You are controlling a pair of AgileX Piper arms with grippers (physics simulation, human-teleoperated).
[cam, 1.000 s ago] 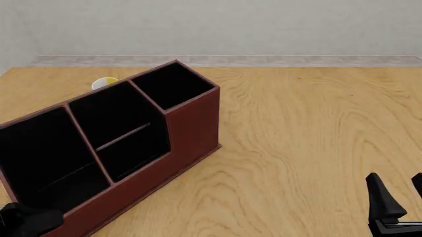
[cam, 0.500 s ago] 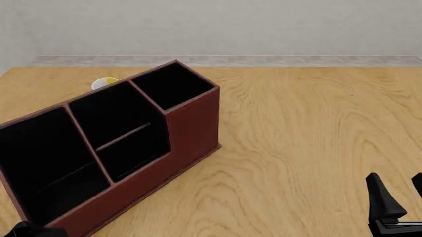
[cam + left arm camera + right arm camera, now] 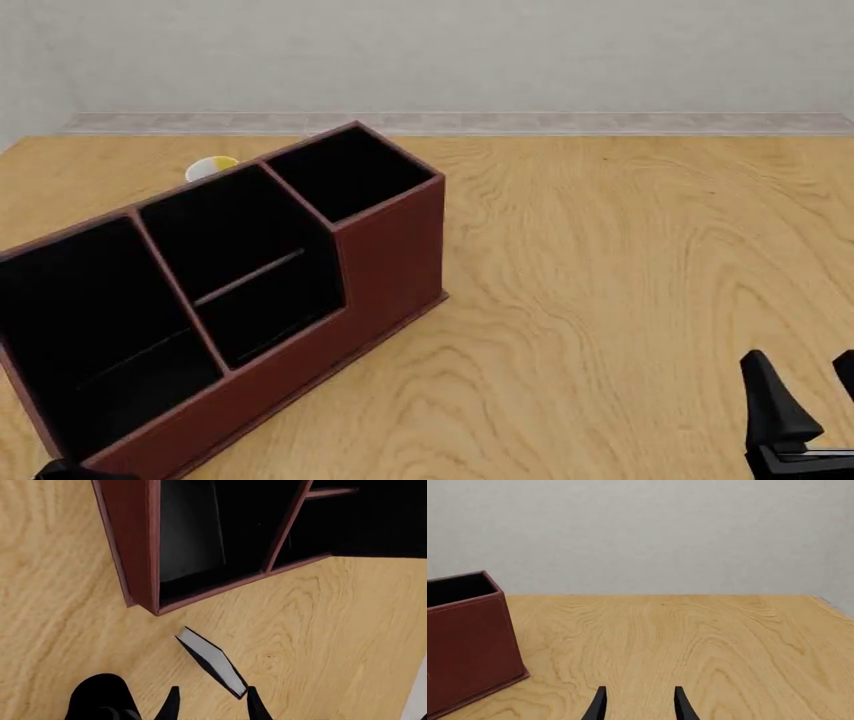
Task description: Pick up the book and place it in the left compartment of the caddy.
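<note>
One risk: your left gripper (image 3: 210,705), jaws apart, could nudge the tilted book (image 3: 212,662) across the tabletop (image 3: 320,630) instead of straddling it.

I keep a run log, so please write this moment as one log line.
left gripper: open, above book | book: on table, outside caddy | left compartment: no book | right gripper: open, idle

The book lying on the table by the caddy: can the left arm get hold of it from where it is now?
Probably yes. The left gripper hangs open right by the book, which lies on bare wood just outside the caddy, with nothing between the fingers and it.
</note>
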